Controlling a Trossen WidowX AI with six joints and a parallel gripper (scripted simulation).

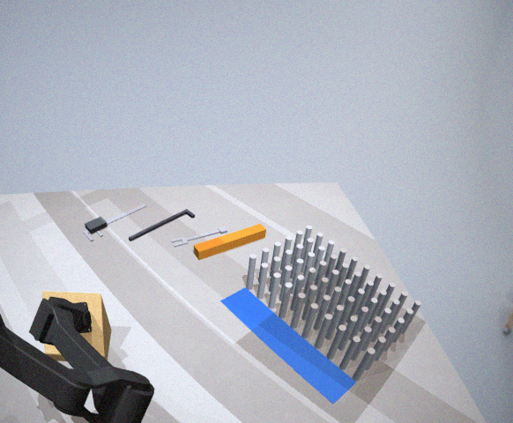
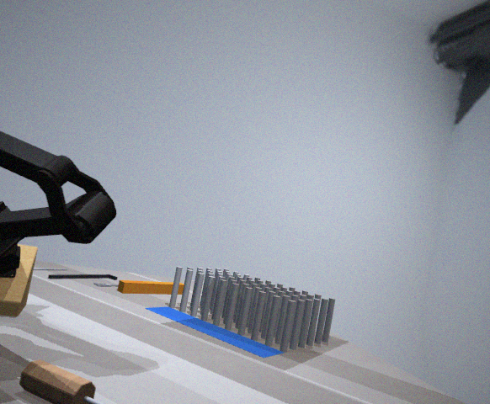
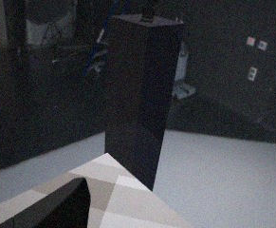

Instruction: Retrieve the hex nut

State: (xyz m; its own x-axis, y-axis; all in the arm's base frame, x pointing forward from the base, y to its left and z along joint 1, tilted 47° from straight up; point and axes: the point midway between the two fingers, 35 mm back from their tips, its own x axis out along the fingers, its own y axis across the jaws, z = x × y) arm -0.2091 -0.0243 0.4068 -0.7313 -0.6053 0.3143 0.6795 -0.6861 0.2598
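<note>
No hex nut can be made out. The grey metal spacers (image 1: 250, 273) (image 2: 175, 288) stand upright in a dense field, with the blue taped strip (image 1: 293, 344) (image 2: 219, 332) bare in front. A black rod with a bent end (image 1: 156, 226) (image 2: 80, 276) lies left of the field. A thin grey forked tool (image 1: 199, 236) lies between this rod and an orange bar. My gripper (image 3: 188, 175) is open, one finger at lower left and one at the right edge of the wrist view, with nothing between them. It is away from the tools and spacers, outside the top and exterior views.
The orange bar (image 1: 229, 241) (image 2: 147, 287) lies near the field's left corner. A caliper-like tool (image 1: 96, 224) lies at the far left. The arm's base stands on a wooden block (image 1: 100, 318) (image 2: 6, 295). A wooden handle (image 2: 55, 382) shows in the front of the exterior view.
</note>
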